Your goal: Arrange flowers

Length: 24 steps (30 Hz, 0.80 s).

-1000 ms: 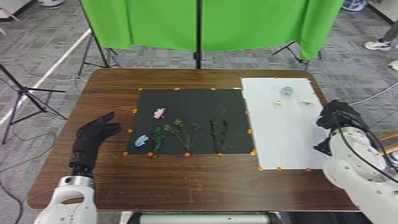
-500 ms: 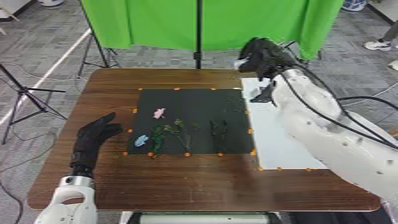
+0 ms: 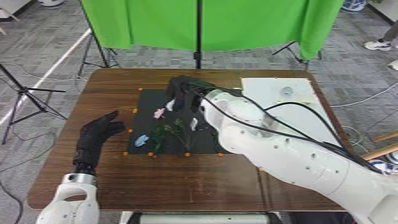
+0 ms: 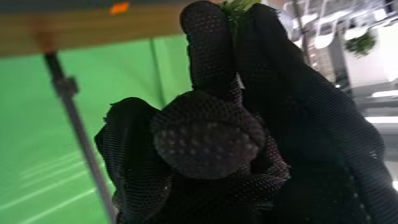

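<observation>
Head view: the right hand (image 3: 185,92) lies over the far part of a black sheet (image 3: 149,97) on the brown worktop (image 3: 114,85), its arm crossing a white sheet (image 3: 266,86). Two small white pieces show next to this hand; what they are cannot be told. Right wrist view: the hand is narrow — a green sprig (image 4: 238,7) is pinched between two straight fingers, while others are bent. On the black sheet, a pink flower (image 3: 159,113) lies near the right hand; nearer the robot are a blue flower (image 3: 141,141), a leafy green stem (image 3: 159,138) just beside it, and a branching sprig (image 3: 184,136) to the right of that stem. On the white sheet, beyond the right arm, rests a pale blue-grey flower (image 3: 286,92). The left hand (image 3: 91,137) is to the left of the black sheet, apart from the flowers, its fingers relaxed and its thumb spread — it holds nothing. Orange markers (image 3: 135,111) line the black sheet's edge. Behind the worktop hangs a green cloth (image 3: 151,25), with a dark stand (image 3: 198,35) before it.
</observation>
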Each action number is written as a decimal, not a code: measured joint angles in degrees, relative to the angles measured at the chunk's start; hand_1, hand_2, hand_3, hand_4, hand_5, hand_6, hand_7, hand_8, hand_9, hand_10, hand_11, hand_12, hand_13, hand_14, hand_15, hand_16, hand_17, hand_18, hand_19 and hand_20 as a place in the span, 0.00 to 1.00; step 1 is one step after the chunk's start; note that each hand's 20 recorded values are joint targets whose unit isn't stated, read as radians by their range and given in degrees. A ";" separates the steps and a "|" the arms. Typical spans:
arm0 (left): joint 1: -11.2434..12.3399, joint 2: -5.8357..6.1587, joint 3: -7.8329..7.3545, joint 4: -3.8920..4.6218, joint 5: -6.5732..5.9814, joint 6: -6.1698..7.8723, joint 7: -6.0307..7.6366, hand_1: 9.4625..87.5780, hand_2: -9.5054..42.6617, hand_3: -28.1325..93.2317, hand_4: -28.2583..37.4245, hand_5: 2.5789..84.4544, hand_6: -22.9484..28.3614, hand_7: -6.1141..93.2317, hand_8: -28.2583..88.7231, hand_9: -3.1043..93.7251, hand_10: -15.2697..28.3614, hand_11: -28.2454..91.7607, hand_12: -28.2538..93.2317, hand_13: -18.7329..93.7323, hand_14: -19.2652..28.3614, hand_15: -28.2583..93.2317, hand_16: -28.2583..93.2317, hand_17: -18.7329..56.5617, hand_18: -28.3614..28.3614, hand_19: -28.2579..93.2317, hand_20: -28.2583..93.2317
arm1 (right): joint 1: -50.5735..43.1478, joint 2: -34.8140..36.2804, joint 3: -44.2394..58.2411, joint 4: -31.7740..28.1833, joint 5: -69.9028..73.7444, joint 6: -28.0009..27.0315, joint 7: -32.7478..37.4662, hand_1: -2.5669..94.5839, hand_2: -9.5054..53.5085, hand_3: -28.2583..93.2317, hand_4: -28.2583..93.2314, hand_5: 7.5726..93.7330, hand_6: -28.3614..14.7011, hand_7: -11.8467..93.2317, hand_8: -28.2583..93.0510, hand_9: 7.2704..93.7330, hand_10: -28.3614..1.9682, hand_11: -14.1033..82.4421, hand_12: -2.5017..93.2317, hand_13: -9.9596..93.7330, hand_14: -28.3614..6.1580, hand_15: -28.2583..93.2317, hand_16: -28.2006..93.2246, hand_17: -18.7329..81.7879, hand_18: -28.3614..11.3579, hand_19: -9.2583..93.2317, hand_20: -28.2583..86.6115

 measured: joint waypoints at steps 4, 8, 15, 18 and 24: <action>-0.17 -0.05 0.02 0.07 0.01 -0.04 0.00 0.25 0.37 0.71 0.07 0.57 0.64 0.12 0.20 0.57 0.76 0.43 0.32 0.57 0.85 0.45 0.19 0.41 0.82 0.48 0.36 | -1.09 -0.44 -1.03 0.41 -0.51 -0.60 -0.28 0.68 0.00 0.69 0.07 0.82 0.71 0.35 0.27 0.96 0.67 0.20 0.40 1.00 0.85 0.73 0.47 0.82 0.37 1.00 0.74; -0.21 -0.06 0.02 0.10 0.01 -0.07 0.00 0.25 0.37 0.71 0.07 0.57 0.64 0.12 0.20 0.57 0.76 0.42 0.32 0.57 0.85 0.45 0.19 0.41 0.82 0.48 0.35 | -1.69 -0.57 -1.59 1.25 -0.96 -0.74 -0.28 0.68 0.00 0.69 0.07 0.82 0.71 0.35 0.26 0.96 0.68 0.20 0.40 1.00 0.85 0.74 0.47 0.82 0.37 1.00 0.74; -0.40 -0.03 0.16 0.17 0.08 -0.26 -0.04 0.25 0.37 0.71 0.07 0.57 0.64 0.12 0.20 0.57 0.76 0.42 0.32 0.57 0.85 0.45 0.19 0.41 0.81 0.48 0.35 | -1.78 -1.99 -2.37 4.15 -2.10 -0.40 -0.56 0.68 0.00 0.69 0.07 0.82 0.72 0.35 0.26 0.96 0.66 0.19 0.39 1.00 0.85 0.74 0.47 0.82 0.37 1.00 0.75; -0.67 0.00 0.34 0.27 0.19 -0.50 -0.04 0.24 0.37 0.71 0.07 0.57 0.64 0.12 0.20 0.57 0.76 0.42 0.32 0.57 0.85 0.45 0.19 0.41 0.82 0.48 0.35 | -1.78 -2.86 -2.74 5.24 -2.48 0.19 -0.53 0.68 0.00 0.69 0.07 0.81 0.71 0.35 0.26 0.96 0.66 0.19 0.39 1.00 0.85 0.74 0.46 0.82 0.37 1.00 0.75; -0.87 0.00 0.49 0.33 0.33 -0.71 -0.06 0.24 0.37 0.71 0.07 0.57 0.64 0.12 0.20 0.57 0.76 0.42 0.32 0.57 0.85 0.45 0.19 0.41 0.82 0.48 0.35 | -1.80 -4.11 -3.16 6.01 -3.01 1.25 -0.52 0.67 0.00 0.70 0.07 0.80 0.72 0.35 0.26 0.94 0.65 0.18 0.37 1.00 0.85 0.74 0.46 0.82 0.37 1.00 0.76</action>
